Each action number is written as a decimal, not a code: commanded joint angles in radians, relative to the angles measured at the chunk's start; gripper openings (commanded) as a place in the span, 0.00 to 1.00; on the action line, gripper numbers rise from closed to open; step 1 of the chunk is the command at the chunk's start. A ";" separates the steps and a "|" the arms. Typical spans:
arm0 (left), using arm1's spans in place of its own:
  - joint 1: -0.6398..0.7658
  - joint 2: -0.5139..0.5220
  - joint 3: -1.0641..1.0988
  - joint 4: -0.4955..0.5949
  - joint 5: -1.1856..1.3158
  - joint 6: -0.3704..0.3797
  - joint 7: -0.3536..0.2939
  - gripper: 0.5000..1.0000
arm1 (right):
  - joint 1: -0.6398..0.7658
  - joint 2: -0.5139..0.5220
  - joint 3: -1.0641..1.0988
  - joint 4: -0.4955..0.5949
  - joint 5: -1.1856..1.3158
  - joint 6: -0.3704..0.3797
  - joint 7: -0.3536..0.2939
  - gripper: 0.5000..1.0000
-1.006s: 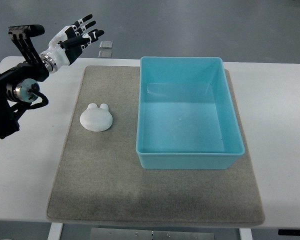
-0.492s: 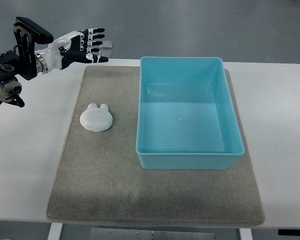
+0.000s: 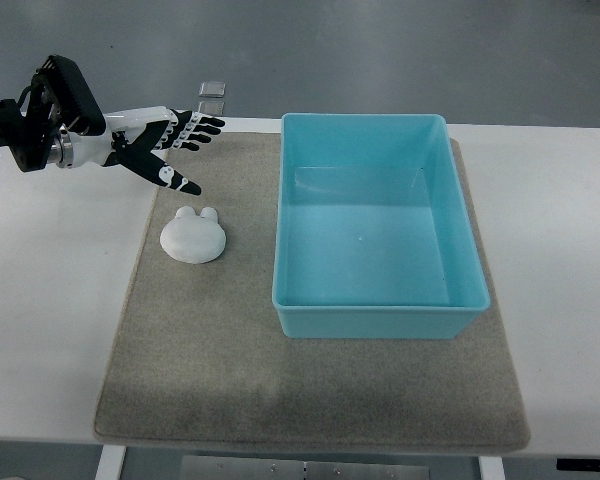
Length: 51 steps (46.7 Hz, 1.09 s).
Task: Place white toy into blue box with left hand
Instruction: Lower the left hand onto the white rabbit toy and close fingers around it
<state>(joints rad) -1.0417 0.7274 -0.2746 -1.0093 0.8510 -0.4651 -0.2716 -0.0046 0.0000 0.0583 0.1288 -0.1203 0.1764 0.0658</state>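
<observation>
A white toy (image 3: 193, 236) with two small ears lies on the grey mat (image 3: 220, 370), left of the blue box (image 3: 380, 318). The box is open at the top and holds nothing. My left hand (image 3: 175, 147) comes in from the left edge and hovers over the mat's far left corner, just beyond the toy and apart from it. Its fingers are spread and hold nothing; the thumb points down toward the toy.
The mat lies on a white table (image 3: 555, 250). Two small clear tiles (image 3: 211, 89) lie on the floor beyond the table's far edge.
My left hand has moved nearer and lower, from beyond the table's far edge to over the mat's corner close to the toy. The toy and box have not moved.
</observation>
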 commanded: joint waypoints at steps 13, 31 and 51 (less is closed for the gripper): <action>0.003 0.010 -0.002 -0.072 0.204 0.002 -0.014 0.97 | 0.000 0.000 0.000 0.000 0.001 0.000 0.000 0.87; 0.003 0.009 -0.002 -0.094 0.408 0.006 -0.067 0.96 | 0.000 0.000 0.000 0.000 0.001 0.000 0.000 0.87; 0.009 0.003 -0.002 -0.111 0.556 0.010 -0.097 0.95 | 0.000 0.000 0.000 0.000 -0.001 0.000 0.000 0.87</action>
<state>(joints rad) -1.0352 0.7310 -0.2758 -1.1236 1.3750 -0.4557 -0.3684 -0.0046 0.0000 0.0583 0.1289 -0.1206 0.1764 0.0659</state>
